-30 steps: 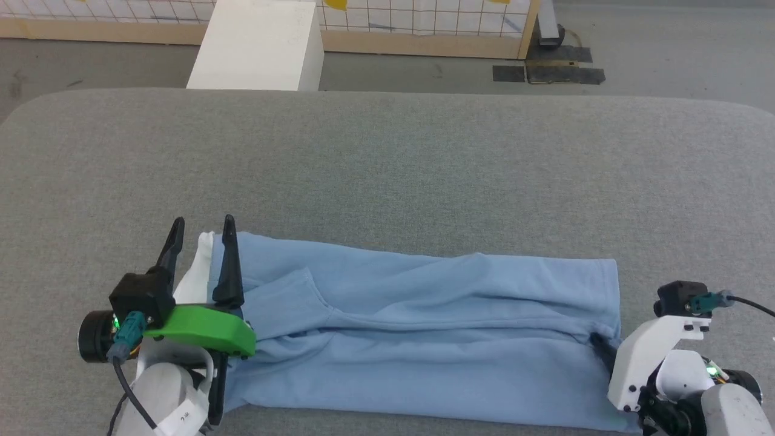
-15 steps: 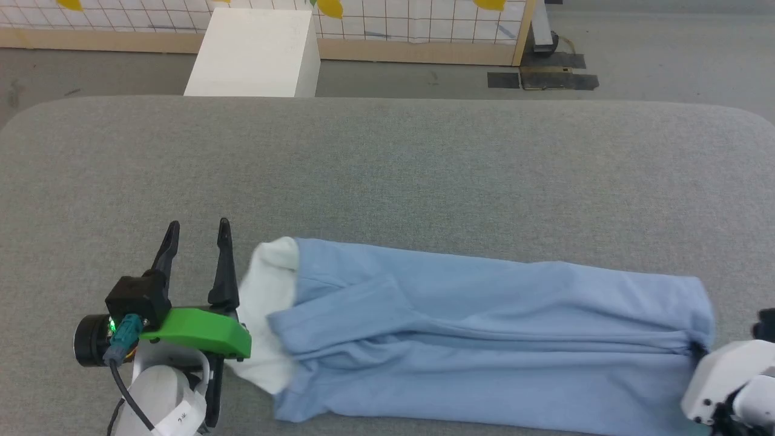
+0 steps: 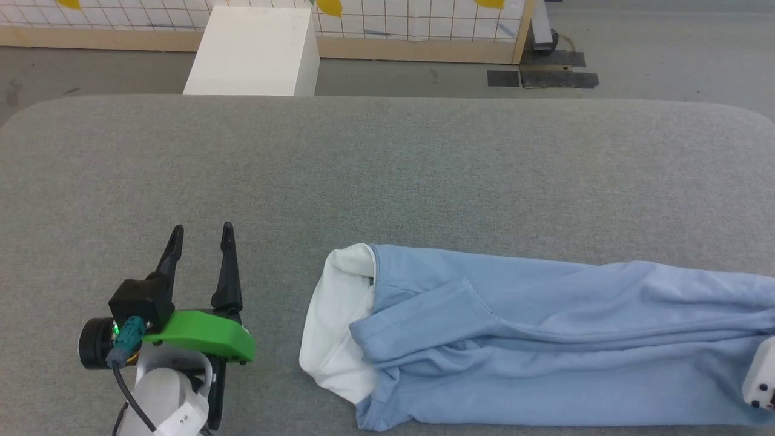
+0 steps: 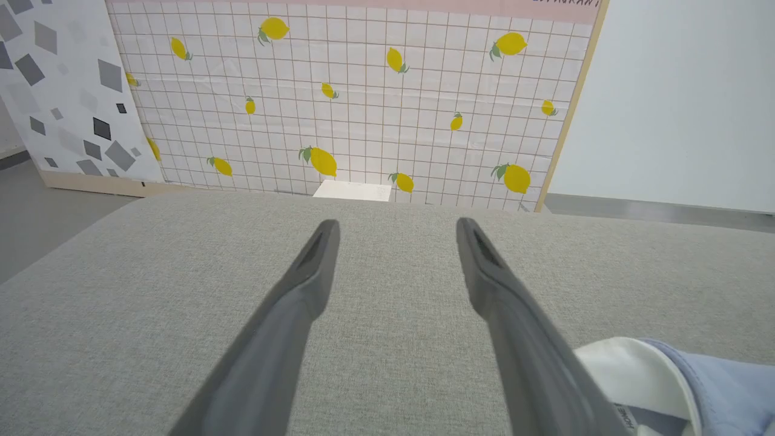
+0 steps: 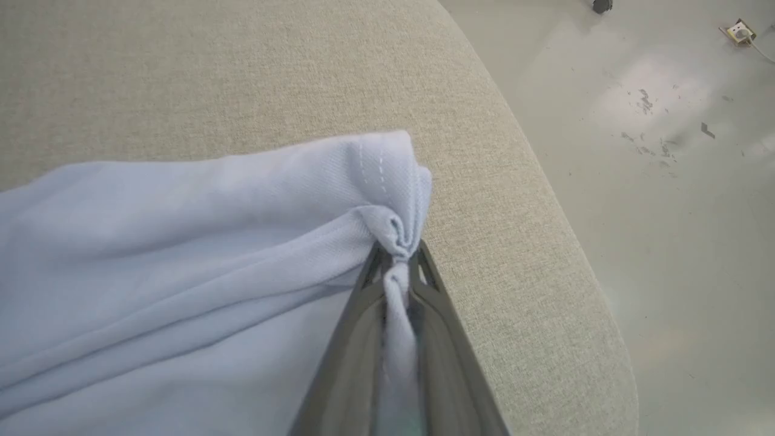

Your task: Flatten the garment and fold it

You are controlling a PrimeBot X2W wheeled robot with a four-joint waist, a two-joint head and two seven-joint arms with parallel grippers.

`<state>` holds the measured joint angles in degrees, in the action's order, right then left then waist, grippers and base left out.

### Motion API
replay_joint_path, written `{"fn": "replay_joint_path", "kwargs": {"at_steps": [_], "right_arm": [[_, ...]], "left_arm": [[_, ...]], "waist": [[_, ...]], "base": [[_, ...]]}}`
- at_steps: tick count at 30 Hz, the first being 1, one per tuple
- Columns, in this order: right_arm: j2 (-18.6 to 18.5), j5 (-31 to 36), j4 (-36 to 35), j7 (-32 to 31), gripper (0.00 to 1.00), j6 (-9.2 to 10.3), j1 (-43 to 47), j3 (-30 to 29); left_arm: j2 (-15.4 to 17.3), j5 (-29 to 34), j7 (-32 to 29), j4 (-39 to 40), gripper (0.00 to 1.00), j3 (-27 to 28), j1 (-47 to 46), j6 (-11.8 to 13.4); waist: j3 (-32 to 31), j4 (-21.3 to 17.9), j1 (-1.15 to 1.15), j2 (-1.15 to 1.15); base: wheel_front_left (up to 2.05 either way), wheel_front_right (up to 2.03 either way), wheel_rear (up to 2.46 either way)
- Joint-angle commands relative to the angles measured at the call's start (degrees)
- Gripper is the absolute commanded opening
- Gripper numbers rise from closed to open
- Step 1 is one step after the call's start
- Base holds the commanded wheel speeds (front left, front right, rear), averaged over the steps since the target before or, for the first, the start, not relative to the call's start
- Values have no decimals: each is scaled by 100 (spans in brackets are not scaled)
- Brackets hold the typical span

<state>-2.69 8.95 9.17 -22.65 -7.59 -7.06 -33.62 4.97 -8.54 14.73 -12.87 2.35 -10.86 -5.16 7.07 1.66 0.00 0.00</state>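
Your right gripper [image 5: 396, 257], clamped on a hem of the garment [image 3: 545, 339], has dragged it rightward away from your wide-open left gripper [image 3: 200, 239], stretching it flatter for folding.

Inside the shirt [image 4: 726, 387], the neck label [image 4: 625, 418] shows "HONE", cut off. Dark lettering on the pink strip [image 4: 424, 5] behind is cropped and unreadable.

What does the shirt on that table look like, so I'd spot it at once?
On the wide grey padded table, near its front edge and toward the right, lies the garment, a light blue shirt stretched sideways with a white collar at its left end. It is the only loose cloth there: the left fingers stand open apart from it, while the right fingers pinch its right end.
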Motion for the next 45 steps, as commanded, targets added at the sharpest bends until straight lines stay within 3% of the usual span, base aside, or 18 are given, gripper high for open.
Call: {"fn": "replay_joint_path", "kwargs": {"at_steps": [1, 7, 12, 17, 20, 25, 36, 37, 38, 39, 45], "right_arm": [[-19, 55, -128, -52, 0, 10, -42, 125], [-19, -407, -1181, -666, 0, 10, 296, 1318], [-19, -833, -2549, -1424, 0, 10, 566, 2851], [-133, -851, -3037, -1730, 0, 10, 405, 4401], [-219, -914, -2788, -1721, 0, 10, 14, 5239], [-153, -1061, -1827, -1467, 0, 10, -769, 6088], [-28, -1825, 376, -875, 0, 10, -1840, 7045], [-25, -1937, 541, -861, 35, 10, -1900, 7108], [-23, -2105, 627, -834, 96, 10, -1934, 7188], [-23, -2320, 704, -775, 100, 10, -1970, 7222], [-21, -2878, 719, -77, 100, 10, -2243, 7388]], "left_arm": [[-34, 47, 27, -24, 100, 17, 48, -40], [-55, 72, 27, -45, 100, 48, 51, -78], [-80, 98, 27, -65, 100, 14, 1, -107], [-107, 112, 27, -54, 100, -30, -76, -129], [-125, 101, 27, -43, 100, -62, -143, -144], [-159, 77, 27, -24, 100, -149, -301, -161], [-198, 33, 27, 2, 100, -190, -481, -124], [-200, 29, 27, 5, 100, -185, -475, -122], [-201, 27, 27, 6, 100, -183, -472, -122], [-203, 24, 27, 3, 100, -179, -464, -121], [-206, 54, 27, -46, 100, -169, -410, -87]], "waist": [[1, 6, 0, 0], [3, 40, 0, 0], [23, 124, 0, 0], [95, 220, 0, 0], [193, 307, 0, 0], [435, 520, 0, 0], [806, 806, 0, 0], [815, 806, 0, 0], [818, 807, 0, 0], [814, 799, 0, 0], [700, 658, 0, 0]], "base": [[0, 0, 0], [0, 0, 0], [0, 0, 0], [0, 0, 0], [0, 0, 0], [0, 0, 0], [0, 0, 0], [0, 0, 0], [0, 0, 0], [0, 0, 0], [0, 0, 0]]}}
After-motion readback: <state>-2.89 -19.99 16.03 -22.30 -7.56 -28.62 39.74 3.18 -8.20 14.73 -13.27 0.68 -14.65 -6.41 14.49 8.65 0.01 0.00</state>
